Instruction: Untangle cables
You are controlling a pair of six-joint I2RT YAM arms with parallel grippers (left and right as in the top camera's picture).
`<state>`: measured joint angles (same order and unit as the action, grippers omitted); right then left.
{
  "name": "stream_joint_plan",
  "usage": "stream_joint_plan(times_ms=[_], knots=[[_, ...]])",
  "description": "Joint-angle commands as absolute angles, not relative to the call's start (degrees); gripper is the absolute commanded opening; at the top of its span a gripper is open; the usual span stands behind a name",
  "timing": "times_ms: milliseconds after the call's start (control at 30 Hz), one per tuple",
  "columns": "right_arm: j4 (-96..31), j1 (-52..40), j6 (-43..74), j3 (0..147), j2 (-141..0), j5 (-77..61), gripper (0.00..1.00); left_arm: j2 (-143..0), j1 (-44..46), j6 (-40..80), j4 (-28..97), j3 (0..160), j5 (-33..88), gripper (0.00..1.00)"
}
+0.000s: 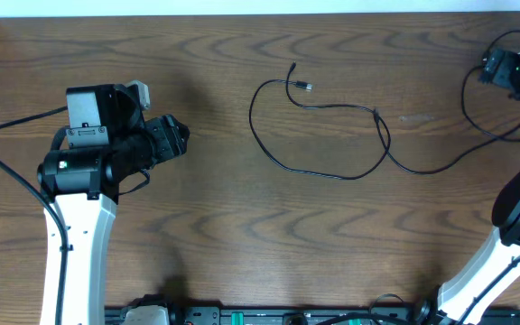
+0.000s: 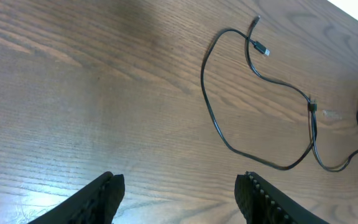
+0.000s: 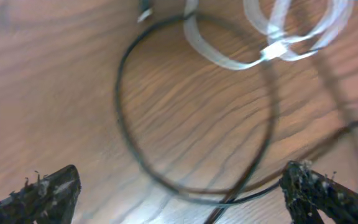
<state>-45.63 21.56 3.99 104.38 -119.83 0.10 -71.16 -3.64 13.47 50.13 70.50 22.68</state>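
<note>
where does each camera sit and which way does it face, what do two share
Overhead: above the table, looking straight down; both arms show, left hand mid-left, right hand top right.
Left wrist: behind the open left hand, facing across the table at the black cable; fingers at the bottom.
Right wrist: close over the table, facing the coiled white cable and a black loop; open right hand, fingers in the bottom corners.
Shared: overhead and left wrist both show the black cable's loop and plug.

Brown wood-grain table [image 1: 242,253], thin black cable [image 1: 332,175] looped loosely across its middle, white cable [image 3: 271,51] coiled on it
</note>
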Motion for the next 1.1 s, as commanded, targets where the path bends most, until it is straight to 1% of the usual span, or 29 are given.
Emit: stream_joint_plan(times_ms=[0, 33, 100, 167, 200, 267, 400, 533, 567, 733, 833, 900, 1000, 1033, 1067], knots=[[-47.9, 20.1, -5.4, 104.7, -117.7, -20.3, 0.94, -71.1, -3.5, 12.9, 50.3, 71.6, 23.5, 0.63], [-49.0, 19.2, -5.9, 104.4, -117.7, -24.1, 0.89, -71.1, -3.5, 13.0, 50.3, 71.6, 23.6, 0.63], [-51.2, 16.4, -5.9, 103.5, -117.7, -26.7, 0.77, -71.1, -3.5, 13.0, 50.5, 71.6, 23.6, 0.63], [-52.4, 13.2, -5.9, 102.1, -117.7, -26.2, 0.72, -71.1, -3.5, 13.0, 50.5, 71.6, 23.6, 0.63], [-53.0, 11.4, -5.9, 101.2, -117.7, -25.4, 0.70, -71.1, -3.5, 13.0, 50.5, 71.6, 23.6, 0.63], [-54.0, 7.6, -5.8, 98.8, -117.7, -22.5, 0.73, -71.1, -3.5, 13.0, 50.5, 71.6, 23.6, 0.63], [-55.1, 1.2, -4.8, 93.7, -117.7, -15.0, 0.71, -71.1, -3.5, 13.0, 50.5, 71.6, 23.6, 0.63], [-55.0, -3.1, -4.8, 90.1, -117.7, -9.0, 0.62, -71.1, -3.5, 12.9, 50.5, 71.6, 23.6, 0.63], [-54.7, -3.8, -4.8, 89.5, -117.7, -7.6, 0.59, -71.1, -3.5, 12.9, 50.5, 71.6, 23.6, 0.63], [-52.5, -6.3, -4.8, 86.4, -117.7, -1.7, 0.54, -71.1, -3.5, 12.9, 50.5, 71.6, 23.6, 0.63], [-49.4, -6.5, -4.8, 84.1, -117.7, -1.8, 0.51, -71.1, -3.5, 12.9, 50.5, 71.6, 23.6, 0.63], [-47.0, -6.5, -4.8, 82.5, -117.7, -2.7, 0.48, -71.1, -3.5, 12.9, 50.5, 71.6, 23.5, 0.63], [-43.7, -6.5, -4.8, 80.0, -117.7, -5.1, 0.41, -71.1, -3.5, 12.9, 50.5, 71.6, 23.5, 0.63], [-42.8, -6.5, -4.8, 79.2, -117.7, -5.8, 0.37, -71.1, -3.5, 12.9, 50.5, 71.6, 23.5, 0.63], [-41.8, -6.5, -4.8, 78.3, -117.7, -6.3, 0.31, -71.1, -3.5, 12.9, 50.5, 71.6, 23.6, 0.63]])
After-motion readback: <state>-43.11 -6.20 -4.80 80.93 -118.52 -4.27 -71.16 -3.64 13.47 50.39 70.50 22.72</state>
